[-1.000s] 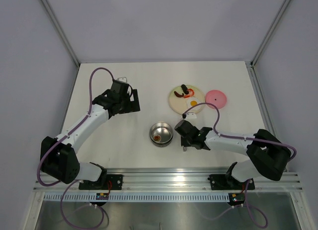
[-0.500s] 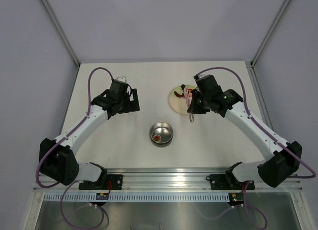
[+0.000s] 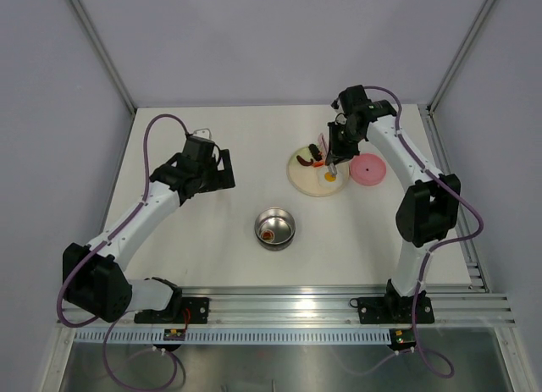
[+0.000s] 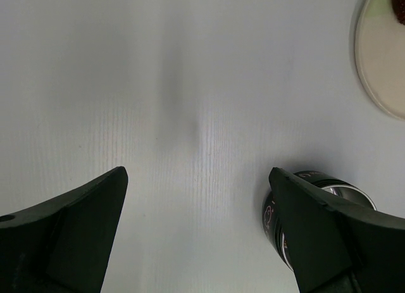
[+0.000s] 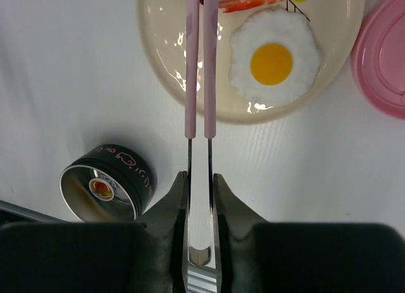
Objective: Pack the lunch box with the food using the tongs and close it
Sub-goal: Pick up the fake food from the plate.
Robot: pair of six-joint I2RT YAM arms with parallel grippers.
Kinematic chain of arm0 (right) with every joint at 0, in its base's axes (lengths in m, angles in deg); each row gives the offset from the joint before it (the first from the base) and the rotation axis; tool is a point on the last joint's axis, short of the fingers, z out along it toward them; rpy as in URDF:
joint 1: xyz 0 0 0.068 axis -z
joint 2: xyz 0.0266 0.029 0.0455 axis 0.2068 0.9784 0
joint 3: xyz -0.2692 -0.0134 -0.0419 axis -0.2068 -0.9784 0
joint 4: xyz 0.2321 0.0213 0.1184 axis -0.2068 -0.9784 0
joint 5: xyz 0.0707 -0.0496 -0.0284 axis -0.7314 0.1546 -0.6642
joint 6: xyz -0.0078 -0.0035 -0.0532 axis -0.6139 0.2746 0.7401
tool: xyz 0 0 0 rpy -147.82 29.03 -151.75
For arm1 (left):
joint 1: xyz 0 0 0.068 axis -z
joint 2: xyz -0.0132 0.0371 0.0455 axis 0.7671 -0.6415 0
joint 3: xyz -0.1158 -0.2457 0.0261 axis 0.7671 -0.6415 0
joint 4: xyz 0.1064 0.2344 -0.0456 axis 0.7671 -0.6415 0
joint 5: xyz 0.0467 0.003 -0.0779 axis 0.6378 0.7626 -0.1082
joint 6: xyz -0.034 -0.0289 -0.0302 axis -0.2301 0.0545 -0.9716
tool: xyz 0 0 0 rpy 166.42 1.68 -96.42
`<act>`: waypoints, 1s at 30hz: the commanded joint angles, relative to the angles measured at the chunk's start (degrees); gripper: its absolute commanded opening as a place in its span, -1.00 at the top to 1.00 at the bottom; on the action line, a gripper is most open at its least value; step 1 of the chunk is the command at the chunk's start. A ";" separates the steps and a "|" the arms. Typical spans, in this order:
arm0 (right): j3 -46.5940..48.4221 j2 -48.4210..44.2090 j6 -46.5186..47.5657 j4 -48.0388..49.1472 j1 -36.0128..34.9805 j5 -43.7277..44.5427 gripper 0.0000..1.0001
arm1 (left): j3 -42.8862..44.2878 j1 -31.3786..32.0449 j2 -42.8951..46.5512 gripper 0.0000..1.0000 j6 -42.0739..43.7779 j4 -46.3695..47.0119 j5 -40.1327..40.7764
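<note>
Moved: right gripper [image 5: 201,176], from beside small shiny steel bowl [image 5: 119,165] to wide cream plate [image 5: 168,59].
Left gripper [image 4: 197,176]: jaws spread wide, empty, parked clear of the work.
Bowl: uncovered, round brown-red piece [image 5: 100,189] inside.
Thin pale pink tongs [image 5: 192,65]: clasped by right gripper, tips over plate, likely for the next piece.
White-and-yellow fried egg [image 5: 273,56]: on plate, beside tongs.
Round pink lid [image 5: 386,59]: right of plate, waiting.

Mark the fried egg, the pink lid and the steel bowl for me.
fried egg [image 5: 271,63]: right wrist view, on the yolk.
pink lid [image 3: 369,168]: top external view, on its centre.
steel bowl [image 3: 281,223]: top external view, on its bare inner bottom.
</note>
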 commanded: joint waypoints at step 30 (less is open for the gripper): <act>15.36 14.75 6.11 -6.49 3.74 -6.72 0.26 | 1.37 -0.81 0.34 -0.98 1.23 1.18 2.16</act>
